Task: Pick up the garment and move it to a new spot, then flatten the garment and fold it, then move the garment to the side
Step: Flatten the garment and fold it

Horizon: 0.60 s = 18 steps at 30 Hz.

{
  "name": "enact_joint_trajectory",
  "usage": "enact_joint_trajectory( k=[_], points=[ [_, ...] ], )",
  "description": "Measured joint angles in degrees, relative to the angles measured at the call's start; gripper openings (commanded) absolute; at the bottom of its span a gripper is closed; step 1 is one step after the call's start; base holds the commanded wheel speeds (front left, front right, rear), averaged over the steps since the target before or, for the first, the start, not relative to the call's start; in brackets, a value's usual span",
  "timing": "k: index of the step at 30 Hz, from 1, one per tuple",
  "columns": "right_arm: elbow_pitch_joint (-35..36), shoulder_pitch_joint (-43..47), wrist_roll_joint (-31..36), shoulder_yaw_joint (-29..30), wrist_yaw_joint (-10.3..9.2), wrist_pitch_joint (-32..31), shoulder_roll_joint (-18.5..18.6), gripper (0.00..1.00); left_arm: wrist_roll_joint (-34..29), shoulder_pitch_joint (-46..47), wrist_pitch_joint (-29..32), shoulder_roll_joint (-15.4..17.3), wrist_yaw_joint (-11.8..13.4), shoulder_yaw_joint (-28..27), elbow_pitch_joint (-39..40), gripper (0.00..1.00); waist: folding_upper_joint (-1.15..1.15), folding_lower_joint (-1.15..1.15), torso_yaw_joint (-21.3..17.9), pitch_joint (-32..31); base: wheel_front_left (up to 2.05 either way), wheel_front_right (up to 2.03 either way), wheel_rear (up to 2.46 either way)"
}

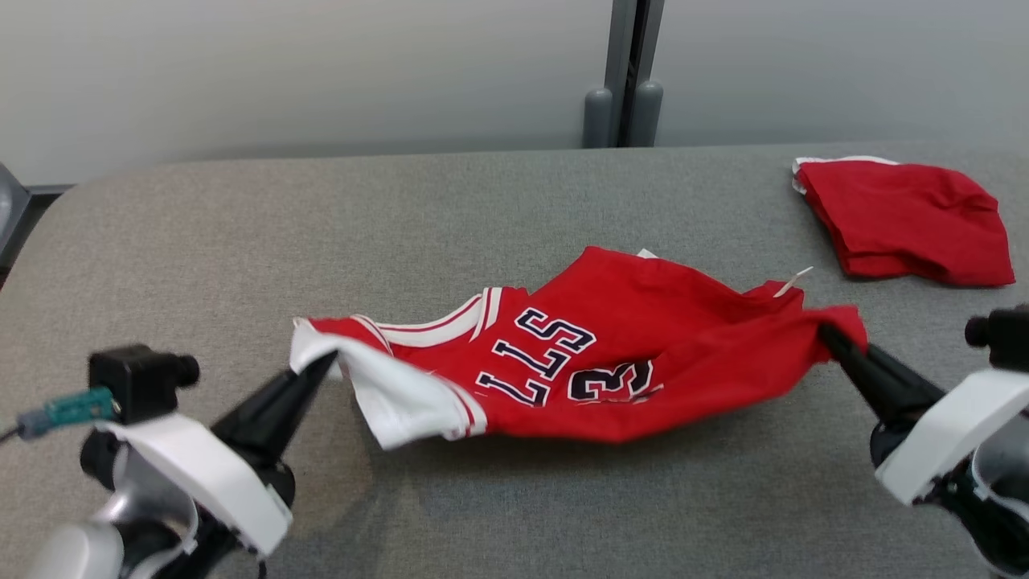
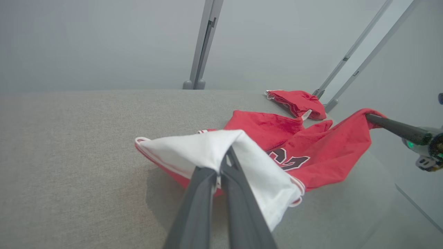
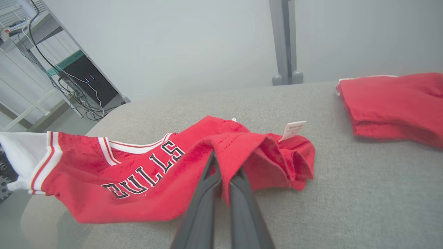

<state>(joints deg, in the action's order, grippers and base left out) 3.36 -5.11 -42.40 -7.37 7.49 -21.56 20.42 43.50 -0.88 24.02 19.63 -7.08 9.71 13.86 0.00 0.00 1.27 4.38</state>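
Note:
A red basketball jersey point(image 1: 611, 354) with white trim and dark lettering hangs stretched between my two grippers, just above the grey table point(image 1: 482, 209). My left gripper point(image 1: 325, 360) is shut on its white sleeve end, which drapes over the fingers point(image 2: 225, 162) in the left wrist view. At the other end my right gripper point(image 1: 828, 334) is shut on the red hem; its wrist view has the jersey point(image 3: 138, 169) folding over the closed fingertips point(image 3: 216, 162). The middle of the jersey point(image 2: 311, 148) sags toward the table, and a small white tag point(image 3: 293, 129) sticks up near the hem.
A second red garment point(image 1: 908, 221), folded, lies at the far right of the table and is also in the right wrist view as a red folded pile point(image 3: 394, 103). A grey post point(image 1: 623, 72) stands behind the table's far edge. A rack with cables point(image 3: 69, 79) stands off the table's left end.

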Motion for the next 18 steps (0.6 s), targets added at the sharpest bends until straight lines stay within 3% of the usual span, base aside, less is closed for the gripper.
enact_joint_trajectory(
  k=[4,5,18],
  points=[
    [-0.6,-8.8,-0.8,-1.2,-0.01,1.2,2.0,0.0,1.6,10.8,-1.4,1.0,-0.2,-0.9,-3.3,0.0,0.0,0.0,-0.4,2.7,0.0,0.0,0.0],
    [-1.5,-13.9,-1.9,-2.7,0.0,2.1,2.9,0.0,1.3,17.1,-1.3,1.8,-0.2,-0.1,-6.1,0.0,0.0,0.0,-0.6,4.6,0.0,0.0,0.0],
    [-15.2,-50.7,-10.8,-12.1,0.0,10.6,8.8,0.0,0.7,58.4,-1.5,4.2,-0.4,7.2,-28.1,0.0,0.0,0.0,-1.4,19.5,0.0,0.0,0.0]
  ],
)
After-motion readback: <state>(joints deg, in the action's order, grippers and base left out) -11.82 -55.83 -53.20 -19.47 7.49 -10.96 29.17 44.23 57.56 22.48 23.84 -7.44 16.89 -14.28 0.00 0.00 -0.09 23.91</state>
